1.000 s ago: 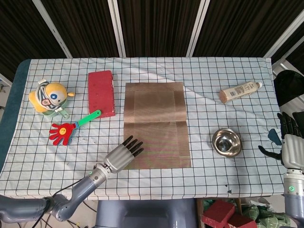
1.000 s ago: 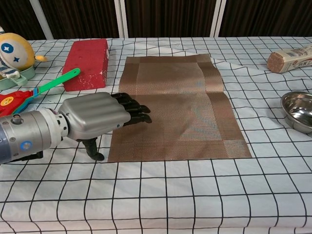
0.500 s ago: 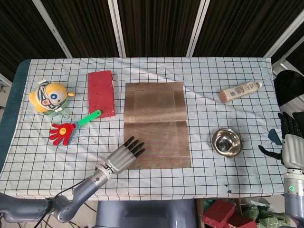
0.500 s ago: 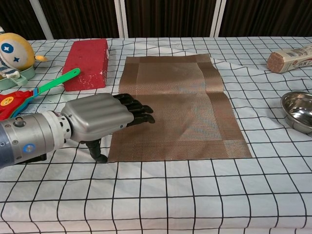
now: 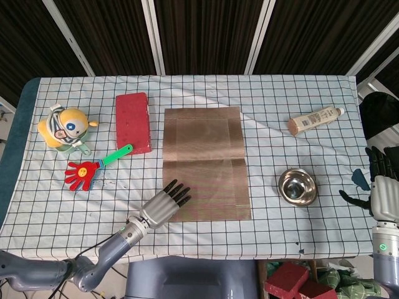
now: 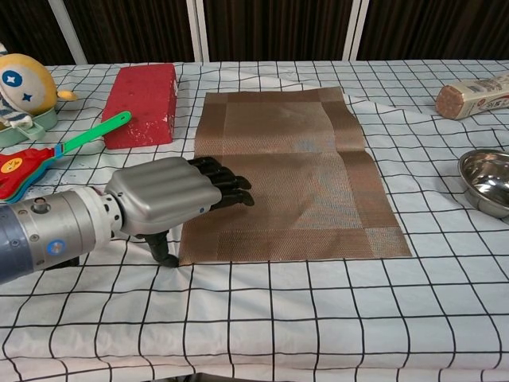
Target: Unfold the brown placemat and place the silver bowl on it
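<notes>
a table (image 5: 262,237) covered with a white, black-gridded cloth is standing in front of dark slatted panels. the brown mat (image 5: 204,163) is lying unfolded and flat in the middle of the cloth, a crease line running across it about halfway. the silver bowl (image 5: 296,186) is sitting upright on the cloth to the right of the mat, well apart from it and not on it.

the left hand (image 6: 171,195) is reaching in from the near left, palm down, fingers (image 6: 227,185) straight and close together, lying over the mat's near left corner; the thumb is pointing down at the cloth just beside the mat's edge. it is holding nothing. the right hand (image 5: 383,187) is hanging off the right edge of the table, beyond the bowl, its fingers apart and nothing in it.

a red block (image 5: 132,122) is lying just left of the mat's far end. a green-handled red clapper (image 5: 90,169) is resting nearer the left side, and a yellow toy (image 5: 64,128) is sitting beyond it. a tube (image 5: 315,119) is lying at the far right, tilted.
</notes>
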Action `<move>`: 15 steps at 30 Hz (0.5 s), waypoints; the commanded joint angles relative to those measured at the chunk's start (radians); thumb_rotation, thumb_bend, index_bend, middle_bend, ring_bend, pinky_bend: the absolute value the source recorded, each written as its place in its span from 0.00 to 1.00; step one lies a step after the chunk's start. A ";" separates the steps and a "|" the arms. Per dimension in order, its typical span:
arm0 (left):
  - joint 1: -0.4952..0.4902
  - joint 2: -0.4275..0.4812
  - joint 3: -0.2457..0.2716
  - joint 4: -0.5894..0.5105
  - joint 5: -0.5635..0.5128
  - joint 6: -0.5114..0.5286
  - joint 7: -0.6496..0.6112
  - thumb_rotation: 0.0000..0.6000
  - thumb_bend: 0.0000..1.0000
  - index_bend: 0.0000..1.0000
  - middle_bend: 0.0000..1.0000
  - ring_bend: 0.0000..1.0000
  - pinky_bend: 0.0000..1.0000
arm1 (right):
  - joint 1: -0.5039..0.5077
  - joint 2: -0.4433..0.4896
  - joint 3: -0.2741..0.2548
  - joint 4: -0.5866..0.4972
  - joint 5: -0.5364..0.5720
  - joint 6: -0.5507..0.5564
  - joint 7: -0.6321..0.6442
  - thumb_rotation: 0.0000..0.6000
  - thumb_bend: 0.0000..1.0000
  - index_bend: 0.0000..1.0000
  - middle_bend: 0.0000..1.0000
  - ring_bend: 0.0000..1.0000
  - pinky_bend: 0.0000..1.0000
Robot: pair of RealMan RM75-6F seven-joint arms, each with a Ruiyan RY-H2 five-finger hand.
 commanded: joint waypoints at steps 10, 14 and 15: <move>0.000 -0.001 0.004 0.004 0.054 0.021 -0.066 1.00 0.35 0.17 0.08 0.00 0.00 | -0.001 -0.001 0.003 -0.002 0.002 -0.007 -0.002 1.00 0.04 0.00 0.00 0.01 0.18; 0.001 0.004 0.005 0.001 0.070 0.029 -0.081 1.00 0.38 0.17 0.09 0.00 0.00 | -0.002 -0.001 0.005 -0.004 0.005 -0.009 -0.001 1.00 0.05 0.00 0.00 0.01 0.18; 0.001 0.004 0.005 0.002 0.073 0.031 -0.084 1.00 0.39 0.17 0.09 0.00 0.00 | -0.002 -0.001 0.005 -0.004 0.005 -0.010 -0.002 1.00 0.05 0.00 0.00 0.01 0.18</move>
